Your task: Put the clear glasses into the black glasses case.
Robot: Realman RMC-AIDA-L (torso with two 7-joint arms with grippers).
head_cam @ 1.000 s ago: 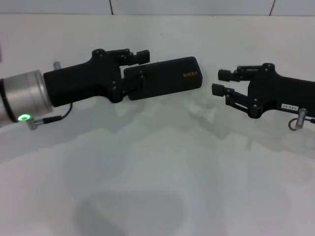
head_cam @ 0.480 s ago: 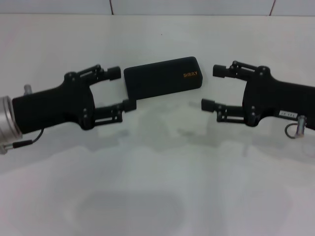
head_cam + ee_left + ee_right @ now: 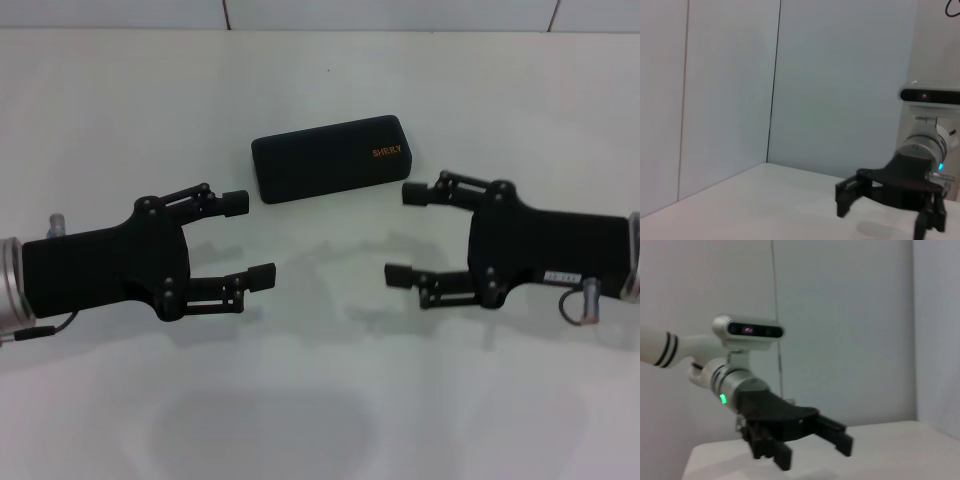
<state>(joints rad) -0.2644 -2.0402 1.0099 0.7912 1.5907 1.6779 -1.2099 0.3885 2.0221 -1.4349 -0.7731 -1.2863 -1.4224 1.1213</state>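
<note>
Centrally, toward the far side of the white tabletop (image 3: 320, 400), lies the black glasses case (image 3: 330, 158); its lid is closed, it sits slightly askew with its right end a little farther back, and small orange lettering shows near that right end; nothing touches it.

Nearer the robot and to the left, the left end effector (image 3: 249, 238) hovers over the tabletop, pointing inward toward the centre; its two fingers (image 3: 236, 201) are spread wide apart with nothing between them; it is clear of the case, whose left end lies beyond and just inward of the upper fingertip.

Opposite it, the right end effector (image 3: 406, 233) points inward from the right; its fingers (image 3: 415, 192) are likewise spread apart and empty; the upper fingertip lies near the case's right front corner without touching it.

Both end effectors face each other across a bare stretch of tabletop, well apart; the right wrist view shows the left end effector (image 3: 812, 447) with its fingers parted, a green light on its wrist and a camera mounted above; the left wrist view shows the right end effector (image 3: 885, 212) the same way, fingers parted; the clear glasses cannot be made out in any view.
</note>
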